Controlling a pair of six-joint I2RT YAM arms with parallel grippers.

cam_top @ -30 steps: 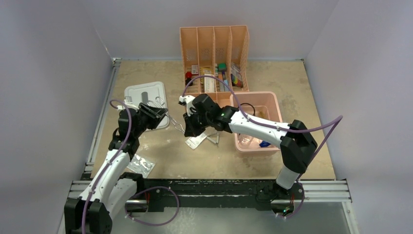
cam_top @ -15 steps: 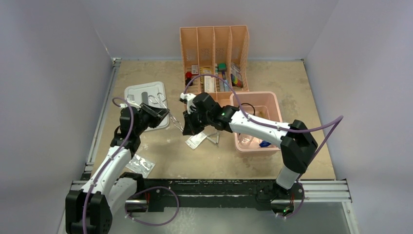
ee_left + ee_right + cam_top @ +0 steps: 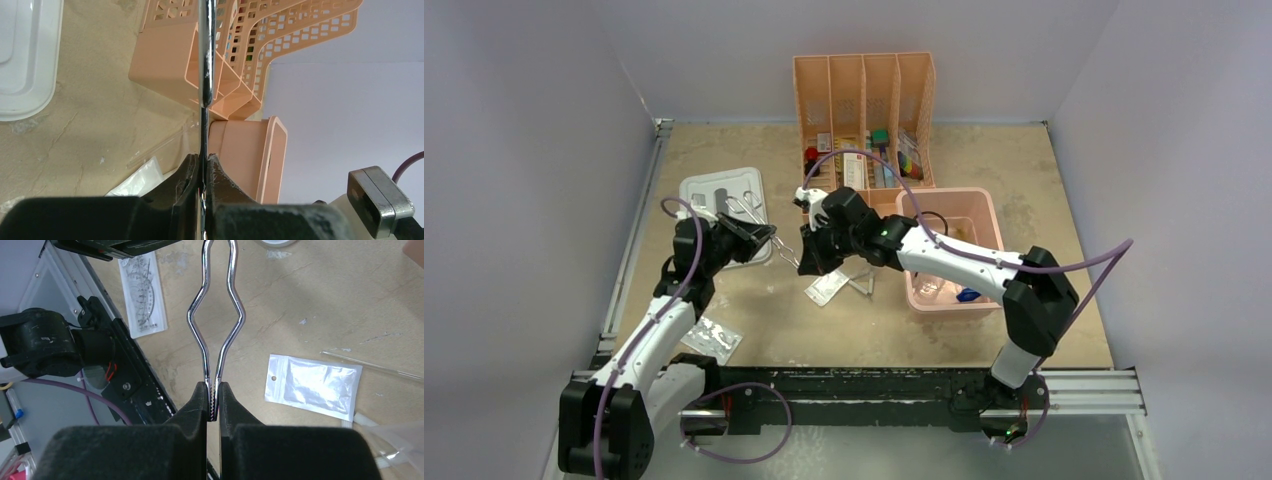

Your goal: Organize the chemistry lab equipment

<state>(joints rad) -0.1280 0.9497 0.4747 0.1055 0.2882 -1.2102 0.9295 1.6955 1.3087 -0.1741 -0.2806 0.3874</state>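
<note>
1. The left jaws were clamped tight on the middle of the steel tongs [image 3: 209,50], which appeared edge-on up the middle of the left wrist view.
2. The right jaws were pinched shut on the tongs' serrated tips.
3. In the top view, the tongs hung left of centre between both arms, above the surface [image 3: 1024,160].
4. A clear packet [image 3: 312,386] lay at lower right of the right wrist view.
</note>
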